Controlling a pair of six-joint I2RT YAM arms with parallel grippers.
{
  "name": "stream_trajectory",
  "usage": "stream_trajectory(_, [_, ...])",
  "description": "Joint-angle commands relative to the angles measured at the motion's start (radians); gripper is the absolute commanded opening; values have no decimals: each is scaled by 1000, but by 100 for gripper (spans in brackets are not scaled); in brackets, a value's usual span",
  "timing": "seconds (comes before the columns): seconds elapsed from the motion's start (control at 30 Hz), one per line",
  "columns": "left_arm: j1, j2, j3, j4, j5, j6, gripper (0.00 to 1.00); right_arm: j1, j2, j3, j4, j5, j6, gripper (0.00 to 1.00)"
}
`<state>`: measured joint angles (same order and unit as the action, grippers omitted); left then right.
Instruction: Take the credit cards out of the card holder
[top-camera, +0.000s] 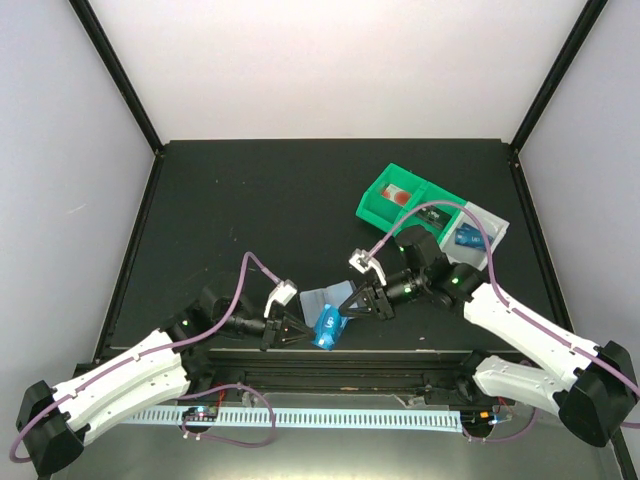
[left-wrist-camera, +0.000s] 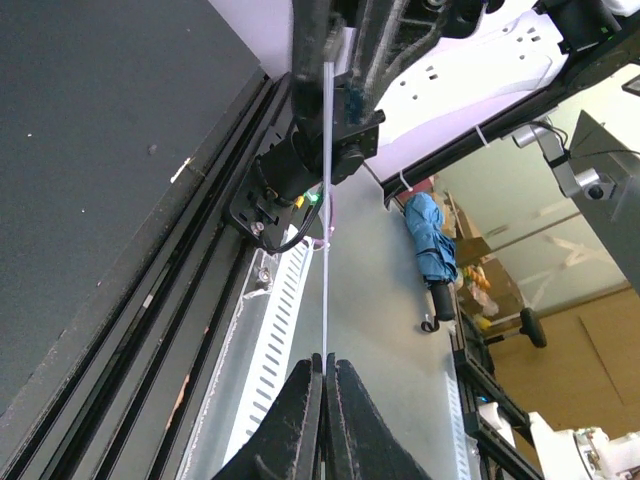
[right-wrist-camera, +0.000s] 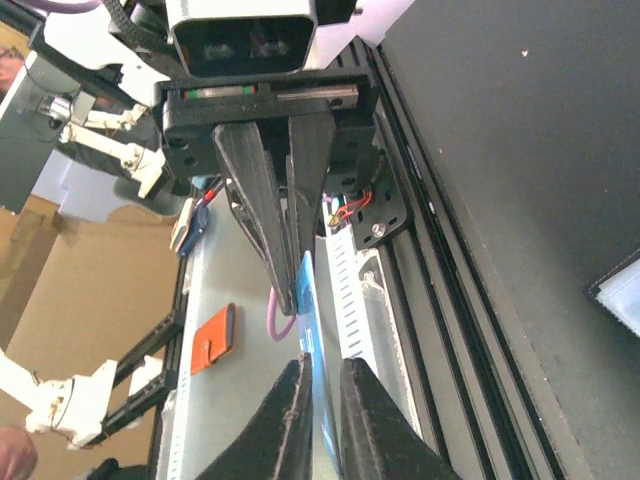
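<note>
Black table (top-camera: 250, 200), grey walls. Left gripper (left-wrist-camera: 325, 366) clamped shut on a blue card. Right gripper (right-wrist-camera: 325, 366) straddles the same card (top-camera: 327, 331); can't tell if it is pinched.

Matt black tabletop (top-camera: 250, 200) with a faintly speckled finish, soft translucent pale plastic card holder (top-camera: 326, 298), glossy bright-blue plastic credit card (top-camera: 327, 331), shiny green plastic tray (top-camera: 372, 202), smooth white plastic arms (top-camera: 130, 375)

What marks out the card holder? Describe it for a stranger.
Look at the near edge of the table, about its middle. The card holder is the thin, pale blue-grey sleeve lying open on the table; the credit card beside it is smaller and vivid blue.
</note>
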<state>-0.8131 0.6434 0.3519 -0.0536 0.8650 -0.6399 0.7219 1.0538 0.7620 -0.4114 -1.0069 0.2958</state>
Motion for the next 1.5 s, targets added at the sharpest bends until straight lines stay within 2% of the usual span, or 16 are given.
stream_trajectory(0.0, [-2, -2, 35, 17, 16, 20, 2, 7, -11, -18, 53, -54, 5, 8])
stream_trajectory(0.07, [-2, -5, 36, 15, 14, 20, 2, 7, -11, -17, 51, -53, 4, 2])
stream_trajectory(0.3, [-2, -16, 40, 6, 8, 25, 2, 7, -18, -32, 90, -66, 24, 1])
stream_trajectory(0.33, [-2, -16, 44, -9, -7, 28, 7, 7, -25, -39, 110, -62, 42, 1])
stream_trajectory(0.4, [-2, -20, 63, -67, -63, 36, 26, 6, -35, -54, 170, -53, 94, 1])
stream_trajectory(0.53, [0, -45, 88, -140, -165, 37, 67, 5, -41, -78, 268, 22, 201, 1])
stream_trajectory(0.67, [0, -88, 108, -203, -284, 28, 83, -19, -40, -89, 306, 118, 254, 1])
stream_trajectory(0.73, [0, -107, 119, -238, -350, 20, 98, -49, -48, -100, 336, 149, 294, 1])
stream_trajectory(0.9, [0, -138, 141, -305, -494, 3, 99, -150, -77, -106, 323, 247, 317, 1])
stream_trajectory(1.1, [2, -137, 145, -338, -619, -5, 99, -364, -104, -137, 298, 329, 336, 1])
stream_trajectory(1.3, [2, -130, 132, -329, -635, -12, 99, -565, -123, -145, 260, 469, 329, 1])
stream_trajectory(1.47, [2, -124, 132, -341, -663, -9, 99, -652, -146, -169, 255, 667, 331, 1])
